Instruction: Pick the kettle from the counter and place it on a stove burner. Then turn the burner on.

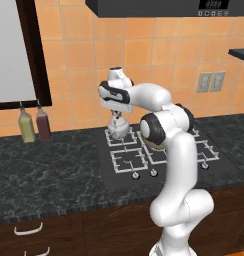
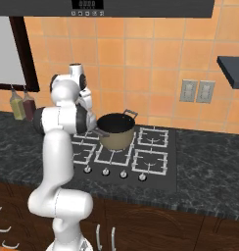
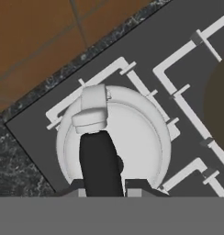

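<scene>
While the two-finger gripper (image 3: 103, 193) is seen from the hand camera, its light grey tips stand close on either side of the thin dark arched handle of the small squat whitish-silver kettle (image 3: 114, 137), so the handle appears to be held between narrowly set jaws; contact itself cannot be confirmed. From the left base camera the gripper (image 1: 117, 118) hangs directly over the kettle (image 1: 117, 129), which sits on or just above the rear left square grate of thin white bars (image 1: 120, 136) in the black cooktop; whether the base already rests on the bars cannot be told.

A slip is judged the main risk: if the handle were let go before the base is seated, the kettle could tip on the open bars. In the hand view its short spout points toward 11 o'clock, and the body overhangs the bars toward the cooktop's edge, so an off-centre set-down is possible. The large bronze-coloured metal pot (image 2: 116, 131) stands just beside, at 3 o'clock of the kettle in the left base view, and could be knocked by the arm on withdrawal. The small round silver knobs (image 1: 135, 175) at the cooktop's front would then have to be reached, and the wrong one might be turned.

The long black marbled stone counter (image 1: 49, 175) runs to both sides, with two bottles (image 1: 35, 125) at 9 o'clock beneath a dark-framed window, orange wall tiles behind and a hood above.
</scene>
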